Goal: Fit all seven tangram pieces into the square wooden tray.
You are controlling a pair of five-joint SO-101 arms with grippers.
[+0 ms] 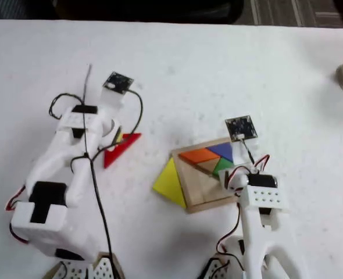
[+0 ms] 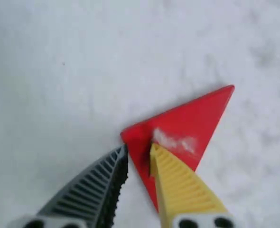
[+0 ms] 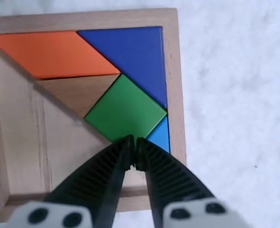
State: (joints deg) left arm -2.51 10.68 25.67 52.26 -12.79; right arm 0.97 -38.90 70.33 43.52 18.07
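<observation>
Right gripper (image 3: 134, 142), closest to my lens on that arm: its two black fingers (image 3: 107, 175) meet at the tips with nothing held between them. The tips sit at the near corner of the green square (image 3: 126, 111) inside the square wooden tray (image 3: 174, 71).

I count five pieces seated in the tray. The orange parallelogram (image 3: 50, 54) and the blue triangle (image 3: 130, 50) lie along one rim. The wood-coloured triangle (image 3: 76, 92) is below the parallelogram, touching the green square. The small light-blue triangle (image 3: 160, 137) is wedged between the square and the side rim. I see bare wood over the other half of the tray floor.

Left gripper (image 2: 139, 148): its fingers are narrowly parted astride the right-angle corner of the red triangle (image 2: 187, 121). The grey finger (image 2: 97, 190) touches the piece's edge and the yellow finger (image 2: 182, 190) lies over its face.

From overhead, I see the red triangle flat on the white table (image 1: 218, 75), well apart from the tray. The yellow triangle (image 1: 170, 180) rests on the table against the tray's outer edge, on the side towards the left arm.
</observation>
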